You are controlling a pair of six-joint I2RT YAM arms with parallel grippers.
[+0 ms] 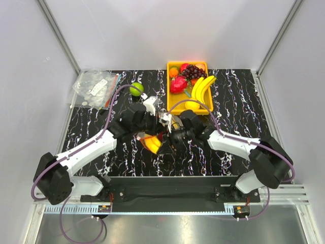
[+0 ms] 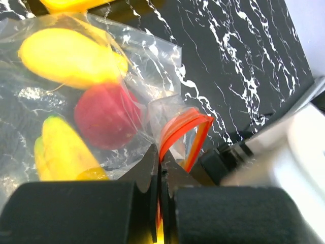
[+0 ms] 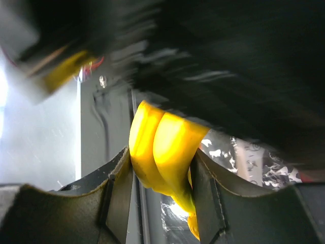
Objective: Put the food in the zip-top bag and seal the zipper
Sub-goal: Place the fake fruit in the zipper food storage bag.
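Black marbled table (image 1: 244, 101) bore the zip-top bag (image 2: 142, 61) at centre, its zipper (image 2: 185, 124) pinched tight by the left gripper (image 2: 161, 165), just left of the right gripper (image 3: 161, 155) clasping a yellow fruit (image 3: 152, 132).

**No legible text in any view**

No words, numbers, brand names or signs can be read; white labels (image 1: 100, 84) are seen on the pile of clear packets (image 1: 94, 89) at the far left of the top view, but their print is too small to be made out; the zip-top bag (image 2: 147, 61) is shown in the left wrist view as plain clear plastic.
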